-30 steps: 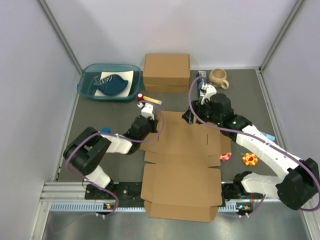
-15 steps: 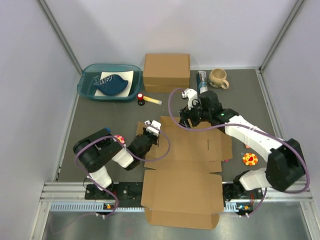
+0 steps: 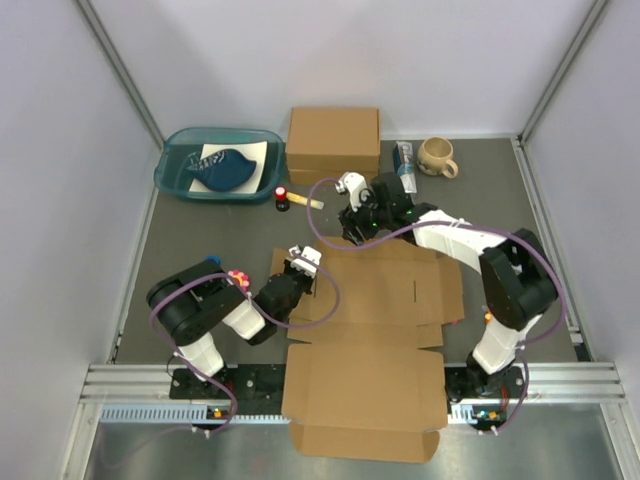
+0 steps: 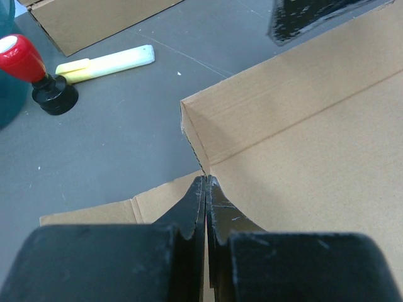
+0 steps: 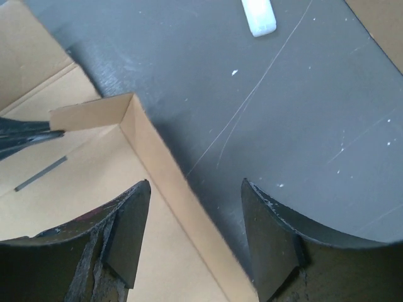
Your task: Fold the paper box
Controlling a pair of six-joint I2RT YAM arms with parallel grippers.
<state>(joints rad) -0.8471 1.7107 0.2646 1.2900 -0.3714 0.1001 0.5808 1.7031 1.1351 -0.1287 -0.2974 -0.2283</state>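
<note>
The paper box (image 3: 365, 330) lies opened out on the grey table, a wide brown die-cut sheet whose near flaps hang past the front edge. Its far wall (image 5: 157, 157) stands raised. My right gripper (image 3: 350, 230) (image 5: 195, 182) is open and straddles that wall near its left corner, one finger over the box's inside and the other over the table. My left gripper (image 3: 312, 258) (image 4: 206, 182) is shut, and its tips are at the same corner (image 4: 189, 126), where a short tab (image 5: 91, 113) folds in. The end of that tab is pinched between its jaws.
A thicker brown cardboard box (image 3: 333, 145) stands at the back, with a teal tub (image 3: 175, 180) to its left and a mug (image 3: 437, 155) to its right. A red-topped stamp (image 3: 282, 193) (image 4: 38, 69) and a yellow marker (image 3: 305, 202) (image 4: 107, 63) lie just beyond the paper box.
My right gripper has slid left along the far wall to its left corner, its jaws narrowing. My left gripper has drawn back toward me, staying shut, and the box has shifted slightly.
</note>
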